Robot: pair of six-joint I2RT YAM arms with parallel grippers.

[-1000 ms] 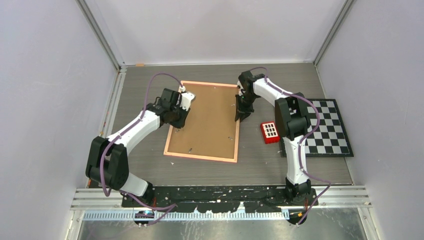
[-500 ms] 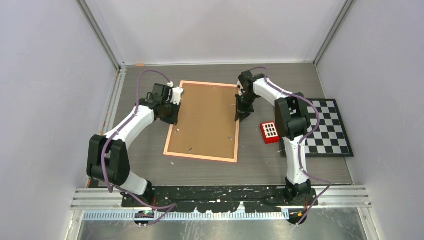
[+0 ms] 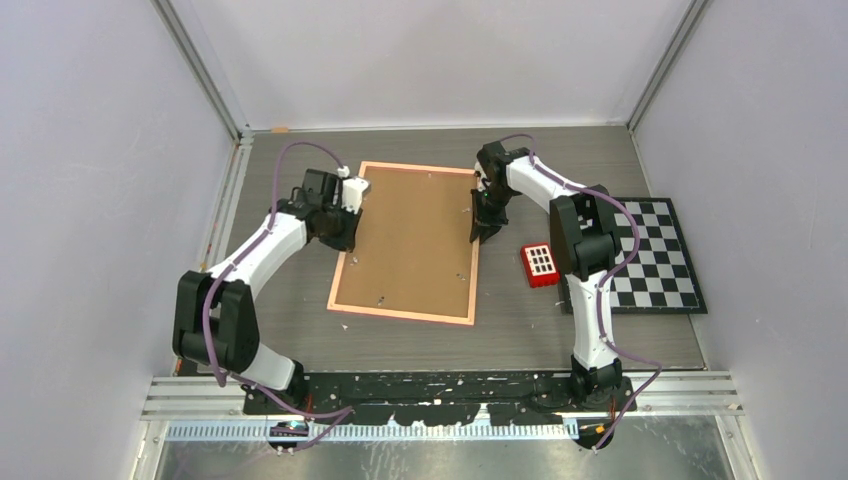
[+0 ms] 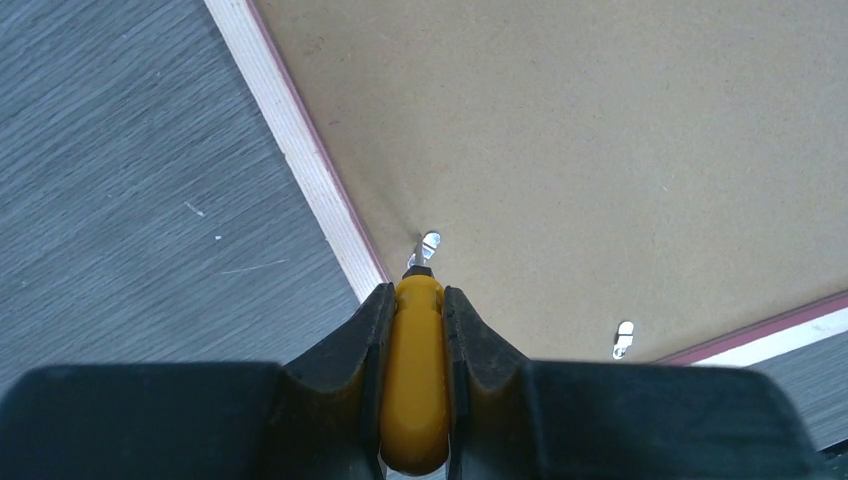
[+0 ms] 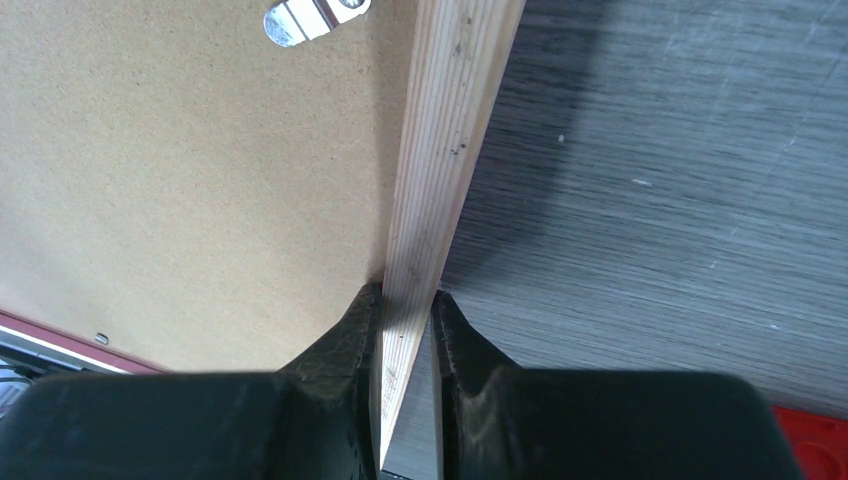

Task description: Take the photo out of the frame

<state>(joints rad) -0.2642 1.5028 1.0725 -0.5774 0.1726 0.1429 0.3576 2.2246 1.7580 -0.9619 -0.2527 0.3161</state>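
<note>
Item: the frame (image 3: 400, 314), lying face down on the bench (image 3: 520, 335) between my two arms, long axis running away from my bases. Its brown backing panel (image 3: 410, 240) is facing up. The photo is not showing, presumably lying beneath.

Left gripper (image 4: 415, 296): I am pinching a yellow-handled screwdriver (image 4: 415, 390), its tip sitting at a metal clip (image 4: 430, 241) just inside the frame's left edge, straight ahead of me. My elbow is bending and my wrist is angling down.

Right gripper (image 5: 405, 296): I am clamping the frame's right rail (image 5: 450, 130), one finger on either side, with the arm arching over and pointing down.

Judgement: the left arm is standing nearer that clip, so turning it is falling to that side.
</note>
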